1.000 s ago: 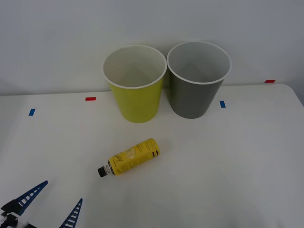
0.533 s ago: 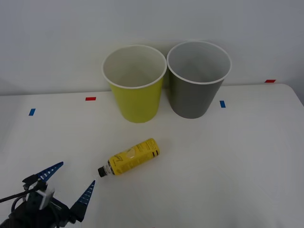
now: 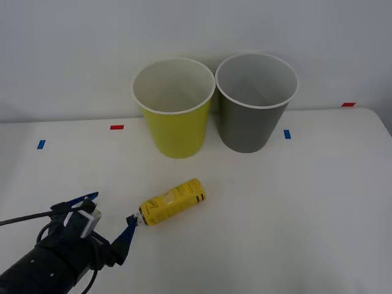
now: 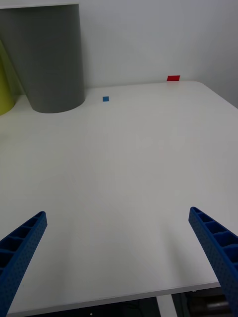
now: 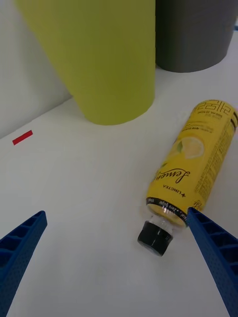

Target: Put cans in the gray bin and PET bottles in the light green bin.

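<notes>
A white table [image 3: 294, 202] stands against a plain pale wall, with small red and blue tape marks [image 3: 116, 127] along its back. The bottle [image 3: 171, 202] lies on its side in front of the green bin [image 3: 174, 110], cap toward the left gripper [image 3: 109, 215], whose spread fingers grasp nothing. The gray bin [image 3: 254, 104] stands just beside the green one. The right gripper [image 4: 119, 257] hovers released, nearer the gray bin.

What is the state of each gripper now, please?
Left gripper: open, holding nothing, near the cap of the PET bottle.
Right gripper: open, holding nothing.
</notes>
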You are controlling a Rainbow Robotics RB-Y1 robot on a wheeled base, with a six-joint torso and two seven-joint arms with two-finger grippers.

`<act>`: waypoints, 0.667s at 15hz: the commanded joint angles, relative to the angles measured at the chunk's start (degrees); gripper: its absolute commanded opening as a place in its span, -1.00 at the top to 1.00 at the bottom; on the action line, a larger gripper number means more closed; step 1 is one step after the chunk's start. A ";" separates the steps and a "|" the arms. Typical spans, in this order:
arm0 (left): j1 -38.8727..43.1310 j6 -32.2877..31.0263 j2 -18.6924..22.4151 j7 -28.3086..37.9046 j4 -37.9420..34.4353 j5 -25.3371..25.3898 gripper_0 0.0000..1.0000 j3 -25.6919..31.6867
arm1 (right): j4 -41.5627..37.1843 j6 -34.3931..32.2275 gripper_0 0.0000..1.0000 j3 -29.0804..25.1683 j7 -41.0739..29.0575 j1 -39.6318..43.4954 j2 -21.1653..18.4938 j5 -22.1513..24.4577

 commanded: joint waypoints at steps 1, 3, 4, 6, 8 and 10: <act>-2.27 2.15 0.73 -0.77 -0.55 4.01 -0.86 -0.52 | 0.00 0.00 -1.00 0.00 0.00 0.00 0.00 0.00; -4.29 7.07 1.52 -1.65 -2.05 4.71 -0.86 -0.78 | 0.00 0.00 -1.00 0.00 0.00 0.00 0.00 0.00; -5.43 8.48 2.05 -2.09 -2.40 5.50 -0.86 -0.87 | 0.00 0.00 -1.00 0.00 0.00 0.00 0.00 0.00; -8.25 10.76 3.37 -3.14 -2.58 10.51 -0.86 -0.87 | 0.00 0.00 -1.00 0.00 0.00 0.00 0.00 0.00; -10.71 12.69 4.69 -5.34 -2.66 14.56 -0.86 -0.96 | 0.00 0.00 -1.00 0.00 0.00 0.00 0.00 0.00; -13.43 17.09 5.21 -9.47 -3.81 19.65 -0.85 -0.87 | 0.00 0.00 -1.00 0.00 0.00 0.00 0.00 0.00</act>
